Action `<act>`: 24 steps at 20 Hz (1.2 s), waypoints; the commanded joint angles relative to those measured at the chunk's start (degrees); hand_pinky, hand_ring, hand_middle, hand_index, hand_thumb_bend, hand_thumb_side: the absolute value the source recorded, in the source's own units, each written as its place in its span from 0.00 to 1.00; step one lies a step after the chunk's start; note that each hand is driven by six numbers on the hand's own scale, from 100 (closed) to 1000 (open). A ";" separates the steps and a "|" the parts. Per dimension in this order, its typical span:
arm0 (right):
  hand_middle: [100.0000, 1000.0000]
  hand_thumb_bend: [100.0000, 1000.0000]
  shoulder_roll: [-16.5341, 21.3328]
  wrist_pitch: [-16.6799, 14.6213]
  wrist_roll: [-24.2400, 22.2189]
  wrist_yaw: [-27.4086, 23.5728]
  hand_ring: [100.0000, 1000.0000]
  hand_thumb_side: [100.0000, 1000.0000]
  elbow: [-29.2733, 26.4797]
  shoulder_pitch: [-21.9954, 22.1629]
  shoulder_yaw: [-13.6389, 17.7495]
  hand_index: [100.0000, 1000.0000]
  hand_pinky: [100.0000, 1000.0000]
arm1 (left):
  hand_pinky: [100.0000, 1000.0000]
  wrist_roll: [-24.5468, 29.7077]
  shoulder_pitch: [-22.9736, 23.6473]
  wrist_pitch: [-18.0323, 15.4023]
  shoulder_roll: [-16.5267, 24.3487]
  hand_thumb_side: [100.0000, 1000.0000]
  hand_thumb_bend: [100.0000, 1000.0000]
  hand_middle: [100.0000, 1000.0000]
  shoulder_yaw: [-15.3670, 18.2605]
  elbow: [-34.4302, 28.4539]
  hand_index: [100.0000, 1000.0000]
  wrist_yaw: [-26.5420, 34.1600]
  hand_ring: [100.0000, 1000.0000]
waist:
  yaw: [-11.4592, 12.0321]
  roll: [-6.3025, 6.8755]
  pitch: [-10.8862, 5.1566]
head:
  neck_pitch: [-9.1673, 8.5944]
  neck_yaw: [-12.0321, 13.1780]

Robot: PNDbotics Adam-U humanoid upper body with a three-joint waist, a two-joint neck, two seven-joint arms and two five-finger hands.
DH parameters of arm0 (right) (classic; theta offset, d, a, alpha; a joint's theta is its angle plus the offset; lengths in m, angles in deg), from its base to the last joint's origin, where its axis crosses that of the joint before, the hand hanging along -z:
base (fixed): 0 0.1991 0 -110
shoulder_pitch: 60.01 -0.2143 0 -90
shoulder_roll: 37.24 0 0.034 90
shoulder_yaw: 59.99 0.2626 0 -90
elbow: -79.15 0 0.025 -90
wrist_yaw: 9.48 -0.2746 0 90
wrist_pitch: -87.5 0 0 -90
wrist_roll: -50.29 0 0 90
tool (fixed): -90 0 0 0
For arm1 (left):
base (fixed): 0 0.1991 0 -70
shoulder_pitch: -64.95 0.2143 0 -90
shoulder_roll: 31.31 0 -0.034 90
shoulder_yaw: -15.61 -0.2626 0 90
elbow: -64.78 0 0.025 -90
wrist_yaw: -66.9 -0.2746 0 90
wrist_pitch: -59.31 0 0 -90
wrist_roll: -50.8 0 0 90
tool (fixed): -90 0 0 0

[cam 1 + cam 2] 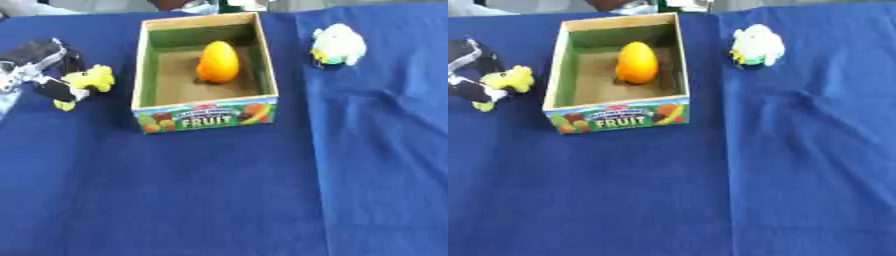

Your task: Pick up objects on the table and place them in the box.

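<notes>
A cardboard box (266, 75) marked FRUIT stands open on the blue cloth, and an orange mango-like fruit (218, 62) lies inside it. Left of the box, my left hand (44, 67) has its black fingers curled around a yellow soft object (90, 79). A white and pale-green plush toy (339, 45) sits on the cloth right of the box, apart from it. My right hand shows in neither view.
The blue cloth (219, 190) covers the whole table, with a fold running down it right of the box. Part of a person shows at the far edge behind the box.
</notes>
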 commanded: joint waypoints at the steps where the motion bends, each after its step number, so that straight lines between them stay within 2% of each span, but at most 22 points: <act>1: 0.59 0.00 1.01 -0.09 -0.06 -0.60 0.84 0.01 -0.87 -0.46 0.75 0.83 0.61 | 0.54 -0.25 -0.44 0.79 1.91 0.25 0.26 0.29 1.08 -1.43 0.47 0.32 0.34 | 0.07 -0.06 -1.07 | -0.39 -0.30; 5: 0.59 0.00 1.00 -0.07 -0.05 -0.66 0.84 0.01 -0.98 -0.30 0.88 0.84 0.61 | 0.49 -1.49 0.07 3.23 2.43 0.25 0.26 0.23 2.19 -4.29 0.42 0.39 0.29 | 0.25 -0.05 -1.20 | -0.41 -0.65; 6: 0.60 0.00 1.02 -0.07 -0.08 -0.72 0.84 0.01 -0.99 -0.25 0.92 0.84 0.61 | 0.46 -2.05 0.24 4.02 2.65 0.23 0.30 0.19 2.53 -5.32 0.39 0.40 0.25 | 0.30 -0.05 -1.24 | -0.42 -0.71; 10: 0.60 0.00 1.07 -0.07 -0.20 -0.89 0.85 0.02 -1.00 -0.07 1.05 0.84 0.61 | 0.41 -3.84 1.07 6.63 3.47 0.21 0.35 0.15 3.53 -9.18 0.36 0.11 0.19 | 0.42 0.01 -1.37 | -0.48 -0.88; 15: 0.60 0.00 1.13 -0.05 -0.17 -1.04 0.85 0.02 -1.05 0.04 1.18 0.84 0.61 | 0.39 -5.78 2.13 8.81 4.41 0.19 0.34 0.13 4.69 -13.97 0.34 -0.40 0.17 | 0.49 0.02 -1.55 | -0.54 -1.12; 20: 0.59 0.00 1.16 -0.01 -0.15 -1.13 0.85 0.02 -1.07 0.06 1.21 0.84 0.61 | 0.39 -6.16 2.56 9.86 4.79 0.19 0.34 0.12 4.99 -15.92 0.34 -0.23 0.16 | 0.48 0.04 -1.65 | -0.54 -1.17; 24: 0.59 0.00 1.30 0.06 -0.10 -1.22 0.84 0.02 -1.18 0.21 1.29 0.84 0.61 | 0.39 -7.86 1.92 9.30 5.81 0.19 0.34 0.12 5.94 -20.70 0.33 0.91 0.16 | 0.72 0.17 -2.07 | -0.48 -1.55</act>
